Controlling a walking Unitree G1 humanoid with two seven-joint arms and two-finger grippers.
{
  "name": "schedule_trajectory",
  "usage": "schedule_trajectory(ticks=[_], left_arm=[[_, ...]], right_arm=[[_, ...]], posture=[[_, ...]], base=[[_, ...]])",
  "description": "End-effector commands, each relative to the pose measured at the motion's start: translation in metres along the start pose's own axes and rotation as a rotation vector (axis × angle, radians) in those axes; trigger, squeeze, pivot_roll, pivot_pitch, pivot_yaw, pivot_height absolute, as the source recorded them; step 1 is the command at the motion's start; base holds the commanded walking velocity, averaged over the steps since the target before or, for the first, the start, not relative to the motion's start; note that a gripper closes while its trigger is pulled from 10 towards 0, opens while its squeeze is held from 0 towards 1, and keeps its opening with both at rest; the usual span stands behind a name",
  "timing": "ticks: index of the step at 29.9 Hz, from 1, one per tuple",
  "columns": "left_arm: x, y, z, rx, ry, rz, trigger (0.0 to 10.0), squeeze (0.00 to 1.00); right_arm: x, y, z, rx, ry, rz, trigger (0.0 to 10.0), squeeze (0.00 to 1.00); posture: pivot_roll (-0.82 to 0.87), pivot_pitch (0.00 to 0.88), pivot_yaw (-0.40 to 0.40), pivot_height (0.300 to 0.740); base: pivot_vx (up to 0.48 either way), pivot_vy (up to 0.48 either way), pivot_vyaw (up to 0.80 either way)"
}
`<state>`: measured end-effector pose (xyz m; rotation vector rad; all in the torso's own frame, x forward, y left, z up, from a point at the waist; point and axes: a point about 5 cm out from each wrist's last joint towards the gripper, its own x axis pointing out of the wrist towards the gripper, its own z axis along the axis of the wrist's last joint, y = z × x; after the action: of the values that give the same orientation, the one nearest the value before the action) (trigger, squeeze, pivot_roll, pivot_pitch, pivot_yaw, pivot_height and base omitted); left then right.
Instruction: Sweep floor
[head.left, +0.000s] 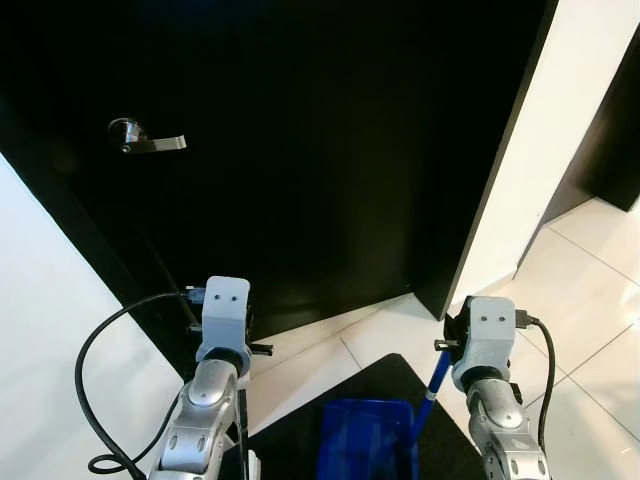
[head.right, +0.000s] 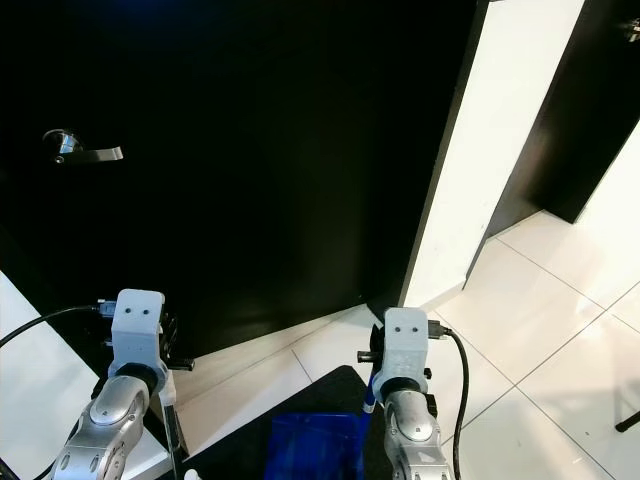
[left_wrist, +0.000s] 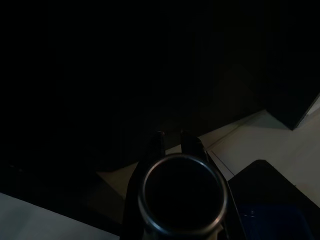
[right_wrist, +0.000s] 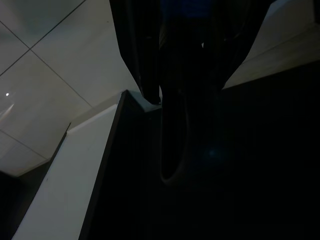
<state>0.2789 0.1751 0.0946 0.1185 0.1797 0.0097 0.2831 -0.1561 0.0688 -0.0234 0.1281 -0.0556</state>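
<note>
White floor tiles (head.left: 590, 300) meet a black door (head.left: 300, 150) with lever handle (head.left: 150, 140).

A black door (head.left: 300, 150) with a silver lever handle (head.left: 150, 140) stands above white floor tiles (head.left: 590, 290).

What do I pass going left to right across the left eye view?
Door handle → left arm → blue dustpan → blue handle → right arm → white tiled floor at the far right.
</note>
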Motion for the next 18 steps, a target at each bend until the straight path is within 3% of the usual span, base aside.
schedule_trajectory(ticks=[1,18], left_arm=[[0.0010,0.0013,0.0015,0.026,-0.009,0.002,10.0,0.00],[0.0011,0.0021,0.0014,0.031,-0.007,0.002,10.0,0.00]], right_arm=[[0.0003,-0.0015,0.0021,0.004,-0.021,-0.005,10.0,0.00],[0.0020,0.0026,0.0019,0.025,-0.019,0.017,10.0,0.00]], posture=[[-0.02,0.057,0.074,0.740],[-0.01,0.057,0.077,0.740]], base=[[0.000,0.000,0.80],[0.000,0.000,0.79]])
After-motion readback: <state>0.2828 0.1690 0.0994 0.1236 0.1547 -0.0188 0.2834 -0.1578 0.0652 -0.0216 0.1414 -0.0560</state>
